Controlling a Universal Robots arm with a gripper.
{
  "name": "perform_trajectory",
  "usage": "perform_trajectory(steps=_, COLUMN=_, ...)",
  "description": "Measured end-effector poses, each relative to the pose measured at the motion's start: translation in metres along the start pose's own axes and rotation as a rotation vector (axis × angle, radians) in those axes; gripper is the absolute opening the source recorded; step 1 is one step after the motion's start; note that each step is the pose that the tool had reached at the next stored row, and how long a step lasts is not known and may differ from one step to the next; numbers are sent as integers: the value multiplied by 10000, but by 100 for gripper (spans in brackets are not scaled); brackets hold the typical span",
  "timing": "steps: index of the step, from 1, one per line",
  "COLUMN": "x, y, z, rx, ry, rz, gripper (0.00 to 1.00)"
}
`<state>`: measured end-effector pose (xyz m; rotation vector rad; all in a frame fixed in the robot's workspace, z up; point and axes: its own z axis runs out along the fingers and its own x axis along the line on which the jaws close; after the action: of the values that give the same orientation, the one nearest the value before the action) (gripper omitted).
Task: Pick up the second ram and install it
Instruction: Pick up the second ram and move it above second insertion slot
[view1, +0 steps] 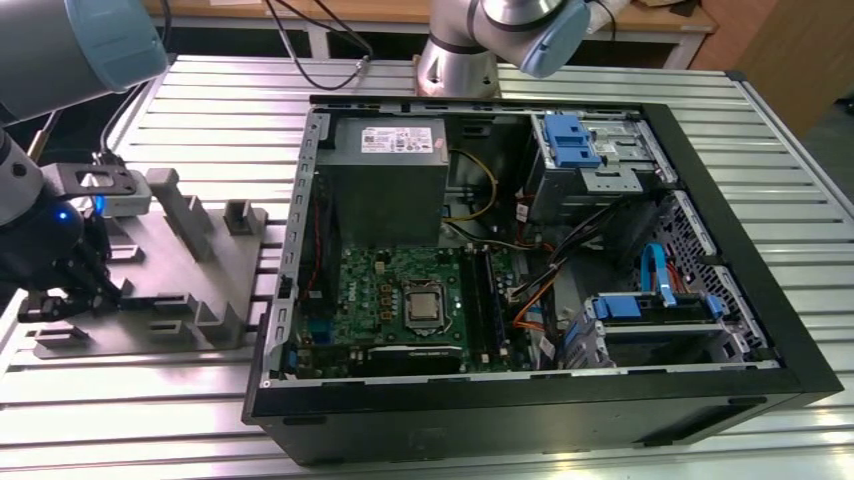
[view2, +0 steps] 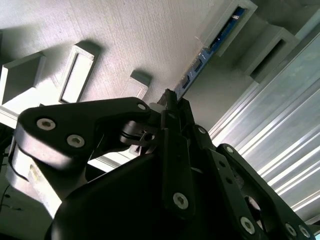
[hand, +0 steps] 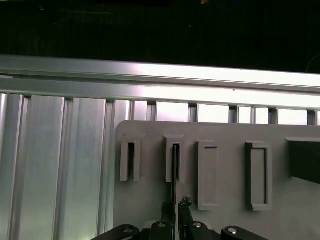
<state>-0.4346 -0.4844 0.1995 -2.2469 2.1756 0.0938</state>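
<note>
The second ram (hand: 175, 172) is a thin dark stick seen edge-on, standing in a narrow slot of the grey fixture plate (hand: 225, 215). In the second wrist view the ram (view2: 197, 70) runs from the fingers up into that slot, its bluish edge showing. My gripper (view2: 170, 100) is shut on the ram's near end, the black fingers pressed to both of its sides. The first wrist view has the gripper (hand: 178, 206) just below the slot. In the exterior view the gripper (view1: 60, 295) hangs low over the fixture plate (view1: 160, 300), at that view's left.
An open computer case (view1: 534, 400) lies at the exterior view's centre and right, with the green motherboard (view1: 387, 290) inside. Tall grey posts (view1: 180, 215) rise from the fixture plate. Everything rests on a slatted aluminium table (view1: 227, 120). Several empty slots (hand: 257, 175) flank the ram.
</note>
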Motion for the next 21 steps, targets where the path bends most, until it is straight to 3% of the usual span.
perform_trajectory(steps=4, x=2, y=0, z=0, rx=0, ry=0, rz=0, gripper=18)
perform_trajectory(steps=5, x=3, y=0, z=0, rx=0, ry=0, rz=0, gripper=11)
perform_trajectory(steps=21, x=12, y=0, z=0, rx=2, ry=-1, rz=32, gripper=11)
